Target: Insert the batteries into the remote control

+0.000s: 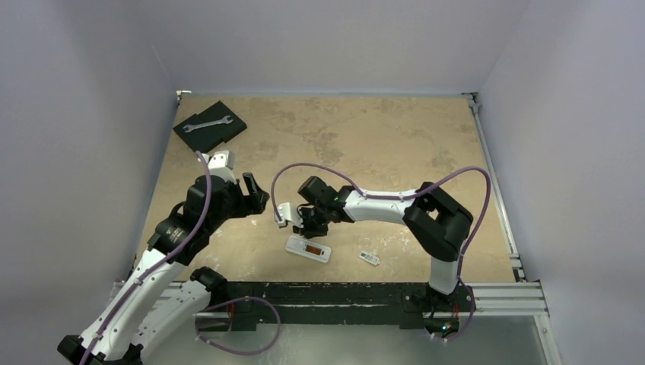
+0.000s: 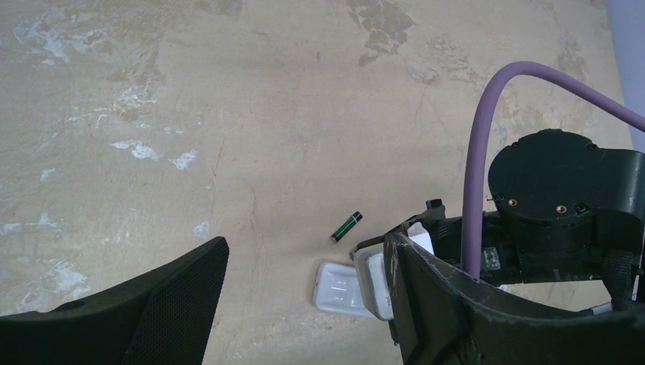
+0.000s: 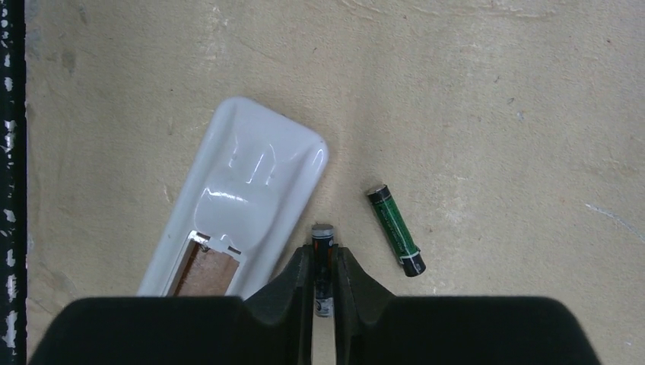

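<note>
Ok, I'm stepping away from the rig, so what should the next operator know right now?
Left gripper open, empty, clear of the work.
Right gripper shut on one battery beside the remote control, which lies back up, bay open and empty.
Second battery loose on the table next to them.
Done: first battery gripped. Left: seat both batteries.

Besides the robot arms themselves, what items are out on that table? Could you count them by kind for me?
Batteries: 2
Remote control: 1
White cover piece: 1
Wrench: 1
Black pad: 1
Total: 6
</note>
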Robot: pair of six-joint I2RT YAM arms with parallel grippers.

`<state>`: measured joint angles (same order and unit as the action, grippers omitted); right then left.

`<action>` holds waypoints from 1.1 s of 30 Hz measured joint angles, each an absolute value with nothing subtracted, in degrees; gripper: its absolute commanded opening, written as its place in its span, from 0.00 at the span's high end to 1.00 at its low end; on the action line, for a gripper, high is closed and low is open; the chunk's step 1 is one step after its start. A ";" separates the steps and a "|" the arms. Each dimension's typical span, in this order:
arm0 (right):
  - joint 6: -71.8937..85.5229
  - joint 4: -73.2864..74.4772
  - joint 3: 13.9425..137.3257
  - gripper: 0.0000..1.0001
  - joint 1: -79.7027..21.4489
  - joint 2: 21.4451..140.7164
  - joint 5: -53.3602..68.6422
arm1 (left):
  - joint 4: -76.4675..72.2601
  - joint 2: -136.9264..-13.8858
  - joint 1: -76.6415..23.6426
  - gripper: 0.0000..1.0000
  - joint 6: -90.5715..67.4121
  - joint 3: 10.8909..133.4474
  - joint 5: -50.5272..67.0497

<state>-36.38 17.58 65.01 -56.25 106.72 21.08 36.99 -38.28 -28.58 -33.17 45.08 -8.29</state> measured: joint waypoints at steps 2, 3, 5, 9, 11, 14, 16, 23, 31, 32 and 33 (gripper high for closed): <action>-35.42 17.54 65.01 0.91 -56.25 106.61 20.38 | 36.99 -38.30 -28.51 0.26 -33.17 45.08 -8.29; -34.89 17.54 65.01 0.93 -56.34 106.50 20.01 | 36.97 -38.30 -28.51 0.26 -33.17 45.08 -8.29; -33.98 17.32 64.90 0.97 -56.49 106.34 19.25 | 36.97 -38.30 -28.49 0.26 -33.17 45.08 -8.29; -31.97 16.93 63.77 1.00 -56.69 105.19 17.41 | 36.97 -38.37 -28.32 0.26 -33.17 45.08 -8.25; -30.92 17.08 63.31 1.00 -56.66 104.66 16.49 | 36.97 -38.41 -28.16 0.26 -33.17 45.08 -8.23; -29.30 17.39 62.92 1.00 -56.66 104.05 15.35 | 36.97 -38.41 -28.14 0.26 -33.17 45.08 -8.16; -28.12 17.67 62.24 1.00 -56.66 103.31 14.33 | 36.97 -38.41 -28.14 0.26 -33.17 45.08 -8.14; -23.64 19.31 60.10 1.00 -56.66 99.31 11.22 | 36.97 -38.44 -28.14 0.26 -33.15 45.08 -8.10; -16.78 20.34 59.22 1.00 -56.66 93.56 9.98 | 36.95 -39.09 -28.12 0.26 -33.15 45.08 -7.66; -15.92 20.58 59.22 1.00 -56.66 93.36 9.98 | 36.95 -39.18 -28.12 0.26 -33.15 45.08 -7.62; -15.07 20.84 59.20 1.00 -56.66 93.25 10.00 | 36.95 -39.27 -28.12 0.26 -33.15 45.08 -7.62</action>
<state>-15.07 20.84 59.20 -56.66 93.25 10.00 36.95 -39.27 -28.12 -33.15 45.08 -7.62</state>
